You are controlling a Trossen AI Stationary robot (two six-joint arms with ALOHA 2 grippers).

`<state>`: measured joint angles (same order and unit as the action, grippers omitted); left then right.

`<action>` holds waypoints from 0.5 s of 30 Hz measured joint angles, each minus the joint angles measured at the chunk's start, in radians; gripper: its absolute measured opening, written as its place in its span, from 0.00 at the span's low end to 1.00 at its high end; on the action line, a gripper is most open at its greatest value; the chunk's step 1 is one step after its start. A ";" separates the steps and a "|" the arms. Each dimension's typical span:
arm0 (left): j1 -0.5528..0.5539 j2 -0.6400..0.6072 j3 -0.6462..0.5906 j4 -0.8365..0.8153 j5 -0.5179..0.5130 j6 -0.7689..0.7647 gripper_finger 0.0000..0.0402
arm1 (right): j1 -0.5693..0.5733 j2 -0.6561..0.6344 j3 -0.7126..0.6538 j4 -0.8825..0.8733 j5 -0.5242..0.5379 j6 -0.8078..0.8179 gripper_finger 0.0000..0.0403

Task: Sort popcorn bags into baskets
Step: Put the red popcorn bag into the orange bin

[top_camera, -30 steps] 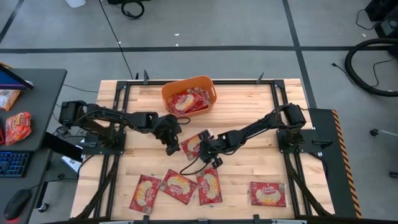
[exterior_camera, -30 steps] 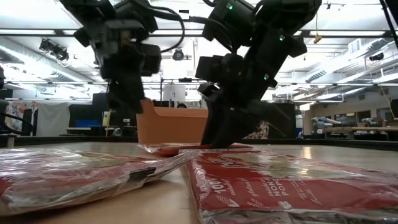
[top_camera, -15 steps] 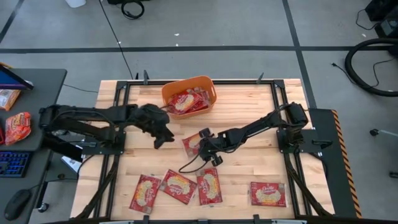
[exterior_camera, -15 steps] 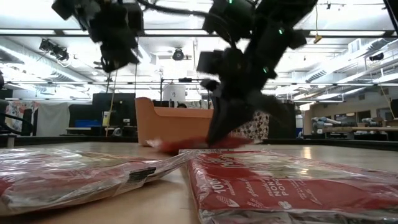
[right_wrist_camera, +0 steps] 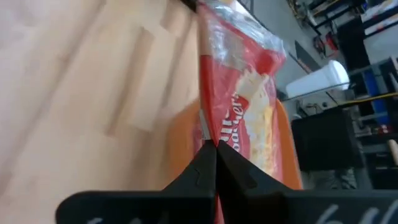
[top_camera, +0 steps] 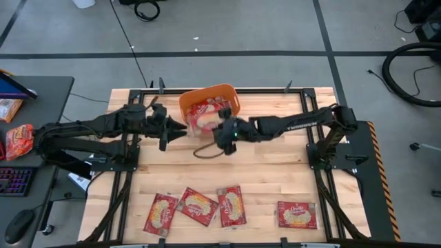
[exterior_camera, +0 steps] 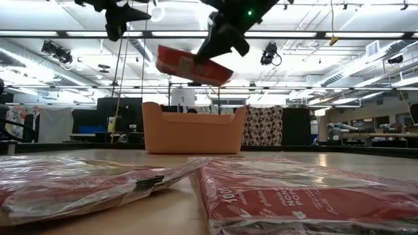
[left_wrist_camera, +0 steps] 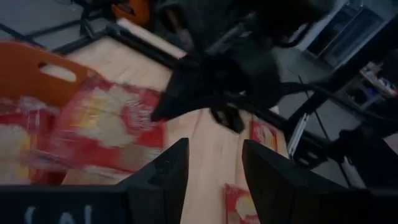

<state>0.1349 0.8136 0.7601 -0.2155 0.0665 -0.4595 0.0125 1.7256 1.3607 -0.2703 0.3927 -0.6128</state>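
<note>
Gripping one popcorn bag [top_camera: 206, 118] by its edge, the right tool [top_camera: 222, 132] has its fingers [right_wrist_camera: 205, 171] pressed together on the plastic and holds the bag in the air above the orange basket [top_camera: 231, 93]. From the low camera the bag [exterior_camera: 192, 65] hangs tilted, clear above the basket's rim [exterior_camera: 194, 106]. The basket stands at the far middle of the desk [top_camera: 275, 176] and already has red bags [top_camera: 225, 111] lying inside.

The left tool [top_camera: 172, 131] is raised just beside the basket on its left, fingers [left_wrist_camera: 165, 177] apart and holding nothing, its tips pointing toward the carried bag [left_wrist_camera: 109, 127].

Four more popcorn bags lie flat along the near side of the desk: three close together, the first [top_camera: 160, 213], the second [top_camera: 197, 205] and the third [top_camera: 231, 205], and one [top_camera: 297, 214] well apart to the right.

On a dark side table [top_camera: 48, 93] to the left lies a puffier orange-red snack packet [top_camera: 18, 140].
</note>
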 joint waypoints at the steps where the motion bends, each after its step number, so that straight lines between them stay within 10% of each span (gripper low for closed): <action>1: 0.000 -0.008 0.001 0.003 -0.001 -0.001 0.39 | -0.021 0.006 0.007 0.016 -0.010 -0.016 0.02; 15: -0.004 -0.031 -0.001 -0.017 0.000 -0.137 0.39 | -0.259 0.175 0.012 0.135 -0.061 -0.138 0.15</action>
<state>0.1307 0.7830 0.7593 -0.2324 0.0669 -0.5966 -0.2464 1.9004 1.3727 -0.1349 0.3318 -0.7506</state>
